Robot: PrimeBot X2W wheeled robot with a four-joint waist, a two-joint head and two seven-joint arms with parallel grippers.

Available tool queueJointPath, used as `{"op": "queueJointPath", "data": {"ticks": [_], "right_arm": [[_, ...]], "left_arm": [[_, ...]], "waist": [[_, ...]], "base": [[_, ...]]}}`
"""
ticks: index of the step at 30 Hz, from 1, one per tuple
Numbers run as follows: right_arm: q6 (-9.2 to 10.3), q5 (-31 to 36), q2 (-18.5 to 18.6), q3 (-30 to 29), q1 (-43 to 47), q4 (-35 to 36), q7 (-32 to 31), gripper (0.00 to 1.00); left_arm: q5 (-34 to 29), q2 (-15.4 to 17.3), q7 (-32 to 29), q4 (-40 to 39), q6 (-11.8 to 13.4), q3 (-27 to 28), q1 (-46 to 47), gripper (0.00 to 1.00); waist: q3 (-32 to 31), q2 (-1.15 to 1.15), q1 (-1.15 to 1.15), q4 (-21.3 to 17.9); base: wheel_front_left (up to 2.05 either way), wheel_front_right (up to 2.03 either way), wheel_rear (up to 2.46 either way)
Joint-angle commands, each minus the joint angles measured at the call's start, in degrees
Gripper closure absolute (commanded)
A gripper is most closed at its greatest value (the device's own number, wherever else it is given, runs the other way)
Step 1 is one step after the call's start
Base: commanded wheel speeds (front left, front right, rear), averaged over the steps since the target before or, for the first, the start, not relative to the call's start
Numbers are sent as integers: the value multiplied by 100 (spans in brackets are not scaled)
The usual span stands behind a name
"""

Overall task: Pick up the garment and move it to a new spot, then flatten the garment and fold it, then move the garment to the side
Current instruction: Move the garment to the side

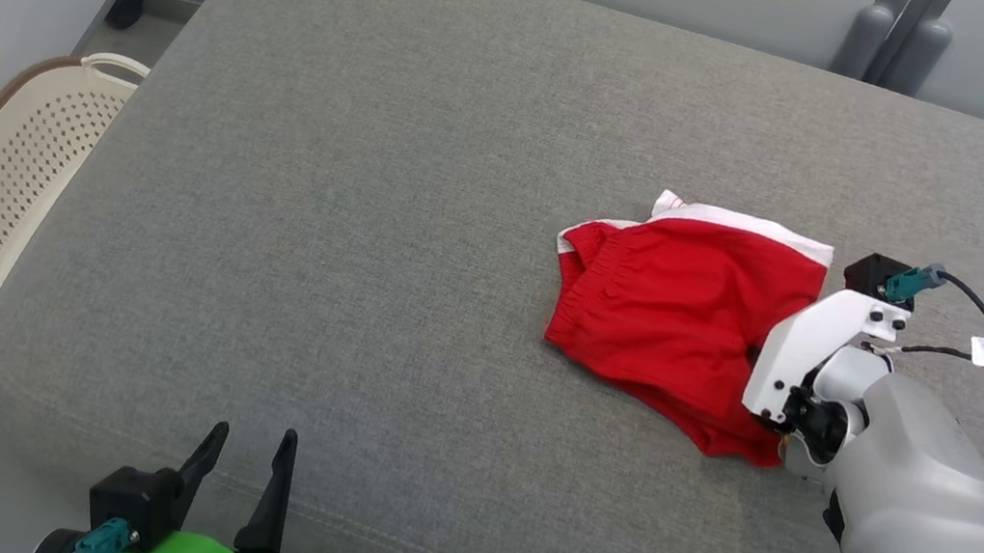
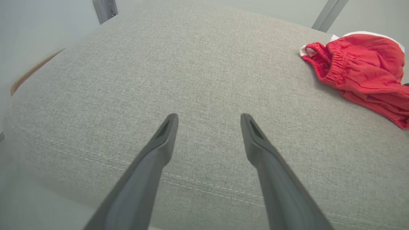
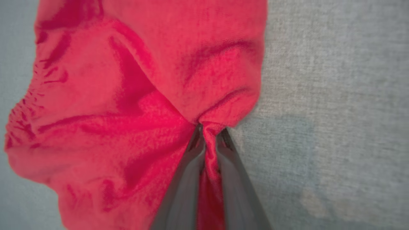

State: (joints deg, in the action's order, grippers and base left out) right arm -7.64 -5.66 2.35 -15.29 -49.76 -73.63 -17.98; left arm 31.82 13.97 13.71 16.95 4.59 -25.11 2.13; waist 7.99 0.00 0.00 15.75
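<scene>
Right wrist view: I am clamping my right gripper [image 3: 209, 127] on a pinched ridge of the red shorts [image 3: 127, 80], the two fingers drawn together with a twist of cloth running down between them. The rest of the shorts is spreading away from the fingertips and lying slack on the grey cushion [image 3: 335, 80].

Head view: the shorts are resting on the right half of the cushion, nearer its middle than its right edge. Their long axis is running roughly left to right across the cushion. The gathered waistband is pointing toward the left edge, and I am holding the near-right end. My right arm is therefore the one on the shorts.

My left gripper [image 1: 255, 430] is hovering at the near-left corner, fingers spread wide and holding nothing, well apart from the shorts. I am judging that any carry to a new spot is depending on this single pinch, with the waistband end trailing behind.

A cream perforated basket [image 1: 21, 167] is standing on the floor beside the cushion's left edge; the part in view is holding nothing.
</scene>
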Motion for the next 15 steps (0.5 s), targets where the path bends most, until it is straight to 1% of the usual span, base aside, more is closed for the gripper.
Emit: {"op": "queueJointPath", "data": {"ticks": [1,5,11,15], "right_arm": [[28,208,105,23,13,-57,3,100],[22,543,81,194,-179,-45,-118,100],[21,876,71,477,-375,32,-414,100],[21,1116,202,623,-439,257,-627,100]], "left_arm": [[9,14,42,-23,25,2,57,0],[5,13,52,-59,47,-6,-12,0],[21,0,65,-80,57,-23,-61,0],[37,-16,66,-96,52,-12,-46,0]], "waist": [[-79,0,0,-181],[-175,0,0,-515],[-293,0,0,-1041],[-331,0,0,-1350]], "base": [[0,0,0],[0,0,0],[0,0,0],[0,0,0]]}}
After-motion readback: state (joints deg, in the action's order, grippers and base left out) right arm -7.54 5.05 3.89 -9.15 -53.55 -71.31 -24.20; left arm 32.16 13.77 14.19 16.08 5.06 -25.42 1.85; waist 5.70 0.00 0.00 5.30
